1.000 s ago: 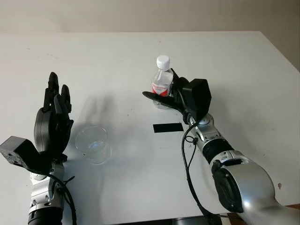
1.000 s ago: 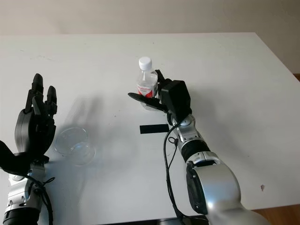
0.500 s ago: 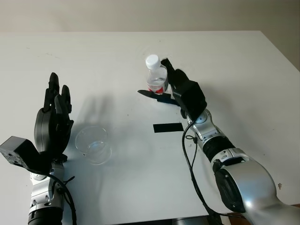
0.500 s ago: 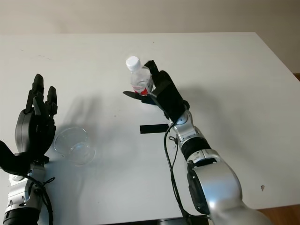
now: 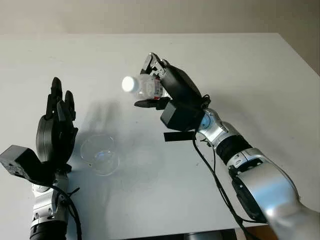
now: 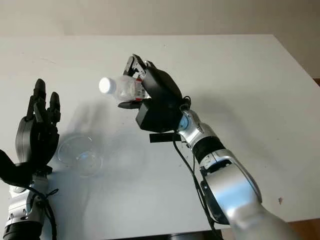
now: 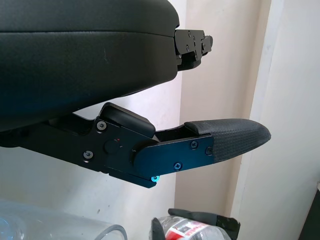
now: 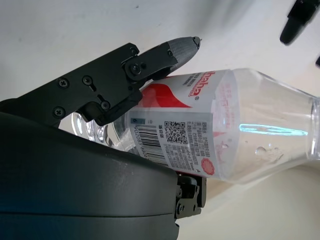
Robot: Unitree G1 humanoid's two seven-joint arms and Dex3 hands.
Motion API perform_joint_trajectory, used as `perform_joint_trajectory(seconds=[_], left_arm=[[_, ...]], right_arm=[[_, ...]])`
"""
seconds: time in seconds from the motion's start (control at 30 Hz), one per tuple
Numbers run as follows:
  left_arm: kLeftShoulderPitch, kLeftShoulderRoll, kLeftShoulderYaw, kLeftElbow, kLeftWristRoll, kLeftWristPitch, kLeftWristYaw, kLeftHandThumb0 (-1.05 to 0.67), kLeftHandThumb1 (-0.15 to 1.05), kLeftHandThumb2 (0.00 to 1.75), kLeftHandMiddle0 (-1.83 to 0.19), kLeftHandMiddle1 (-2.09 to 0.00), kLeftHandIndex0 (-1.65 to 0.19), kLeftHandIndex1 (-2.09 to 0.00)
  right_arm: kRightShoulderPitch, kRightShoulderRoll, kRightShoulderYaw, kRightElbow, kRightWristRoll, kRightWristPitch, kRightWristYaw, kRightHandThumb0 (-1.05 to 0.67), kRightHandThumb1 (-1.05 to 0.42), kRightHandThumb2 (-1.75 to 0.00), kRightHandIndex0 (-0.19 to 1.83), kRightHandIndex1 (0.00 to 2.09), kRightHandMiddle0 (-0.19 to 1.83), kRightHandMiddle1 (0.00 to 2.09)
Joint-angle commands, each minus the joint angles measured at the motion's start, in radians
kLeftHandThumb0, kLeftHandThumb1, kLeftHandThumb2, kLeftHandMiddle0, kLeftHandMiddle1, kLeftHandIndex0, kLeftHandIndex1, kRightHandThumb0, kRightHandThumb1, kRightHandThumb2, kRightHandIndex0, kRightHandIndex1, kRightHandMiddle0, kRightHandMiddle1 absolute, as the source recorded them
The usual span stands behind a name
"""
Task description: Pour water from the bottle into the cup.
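My right hand (image 5: 159,85) is shut on a clear water bottle (image 5: 145,86) with a red-and-white label and a white cap (image 5: 128,83). It holds the bottle in the air above the table's middle, tipped nearly level with the cap pointing left. The right wrist view shows the fingers (image 8: 125,75) wrapped round the label (image 8: 192,140). A clear plastic cup (image 5: 99,154) stands upright on the table, below and left of the cap. My left hand (image 5: 56,127) is open, raised just left of the cup.
A black rectangular strip (image 5: 178,136) lies on the white table (image 5: 260,75) under my right forearm. The table's right edge runs down the far right.
My right hand has lifted the bottle off the table, carried it left and tipped it from upright to nearly level, cap toward the cup. The left hand and cup have not moved.
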Motion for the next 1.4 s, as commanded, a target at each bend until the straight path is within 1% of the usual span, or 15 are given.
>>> perform_joint_trajectory(seconds=[0.0, 0.1, 0.3, 0.47, 0.53, 0.57, 0.63, 0.77, 0.9, 1.1, 1.23, 1.3, 1.37], left_arm=[[-0.005, -0.001, -0.002, 0.001, 0.006, -0.011, -0.001, -0.88, 1.05, 0.63, 0.08, 0.00, 0.09, 0.00], [-0.004, -0.002, -0.003, 0.002, 0.005, -0.012, -0.001, -0.89, 1.05, 0.61, 0.08, 0.00, 0.09, 0.00], [-0.006, -0.010, -0.009, 0.006, 0.015, -0.014, 0.008, -0.88, 1.05, 0.62, 0.08, 0.00, 0.08, 0.00], [-0.014, -0.014, -0.009, 0.024, 0.010, -0.029, 0.001, -0.87, 1.05, 0.60, 0.07, 0.00, 0.07, 0.00], [-0.013, -0.018, -0.010, 0.020, 0.011, -0.028, 0.006, -0.87, 1.05, 0.60, 0.06, 0.00, 0.06, 0.00], [-0.013, -0.020, -0.011, 0.018, 0.010, -0.026, 0.007, -0.86, 1.05, 0.62, 0.07, 0.00, 0.08, 0.00], [-0.012, -0.022, -0.011, 0.012, 0.010, -0.021, 0.010, -0.85, 1.05, 0.62, 0.08, 0.00, 0.08, 0.00], [-0.013, -0.023, -0.010, 0.015, 0.010, -0.025, 0.013, -0.85, 1.05, 0.63, 0.08, 0.00, 0.09, 0.00], [-0.014, -0.019, -0.010, 0.015, 0.012, -0.023, 0.013, -0.85, 1.05, 0.63, 0.07, 0.00, 0.09, 0.00], [-0.017, -0.018, -0.010, 0.021, 0.013, -0.026, 0.011, -0.85, 1.05, 0.61, 0.07, 0.00, 0.08, 0.00], [-0.020, -0.017, -0.010, 0.029, 0.009, -0.029, 0.002, -0.84, 1.05, 0.62, 0.07, 0.00, 0.07, 0.00], [-0.022, -0.017, -0.011, 0.032, 0.011, -0.030, 0.002, -0.84, 1.05, 0.62, 0.07, 0.00, 0.08, 0.00], [-0.025, -0.020, -0.010, 0.036, 0.007, -0.031, 0.001, -0.84, 1.05, 0.62, 0.07, 0.00, 0.08, 0.00]], right_arm=[[-0.048, -0.010, 0.032, -0.029, -0.039, 0.016, -0.038, -0.04, -0.99, -0.24, 1.10, 2.09, 0.67, 2.09], [-0.069, -0.005, 0.072, -0.031, -0.088, 0.052, -0.075, -0.04, -0.99, -0.27, 1.08, 2.09, 0.67, 2.09], [-0.087, 0.008, 0.111, -0.036, -0.117, 0.093, -0.098, -0.06, -0.96, -0.30, 1.05, 2.09, 0.66, 2.09], [-0.086, 0.003, 0.127, -0.042, -0.124, 0.074, -0.134, -0.07, -0.95, -0.32, 1.03, 2.09, 0.65, 2.09], [-0.084, -0.003, 0.134, -0.044, -0.130, 0.051, -0.162, -0.07, -0.92, -0.40, 1.03, 2.09, 0.68, 2.09], [-0.084, -0.006, 0.139, -0.045, -0.134, 0.040, -0.179, -0.06, -0.85, -0.55, 1.03, 2.09, 0.71, 2.09], [-0.084, -0.009, 0.145, -0.046, -0.142, 0.026, -0.206, -0.07, -0.79, -0.69, 1.03, 2.09, 0.72, 2.09], [-0.082, -0.009, 0.150, -0.047, -0.147, 0.003, -0.242, -0.09, -0.73, -0.78, 1.05, 2.09, 0.75, 2.09], [-0.079, -0.013, 0.170, -0.055, -0.182, -0.019, -0.329, -0.10, -0.66, -0.89, 1.10, 2.09, 0.80, 2.09], [-0.079, -0.020, 0.207, -0.082, -0.241, -0.028, -0.432, -0.16, -0.64, -0.90, 1.17, 2.09, 0.86, 2.09], [-0.082, -0.018, 0.220, -0.108, -0.252, -0.057, -0.446, -0.15, -0.68, -0.87, 1.20, 2.09, 0.87, 2.09], [-0.088, -0.014, 0.231, -0.118, -0.265, -0.050, -0.452, -0.15, -0.69, -0.89, 1.21, 2.09, 0.89, 2.09], [-0.093, -0.011, 0.239, -0.126, -0.277, -0.034, -0.446, -0.16, -0.69, -0.87, 1.18, 2.09, 0.89, 2.09]])
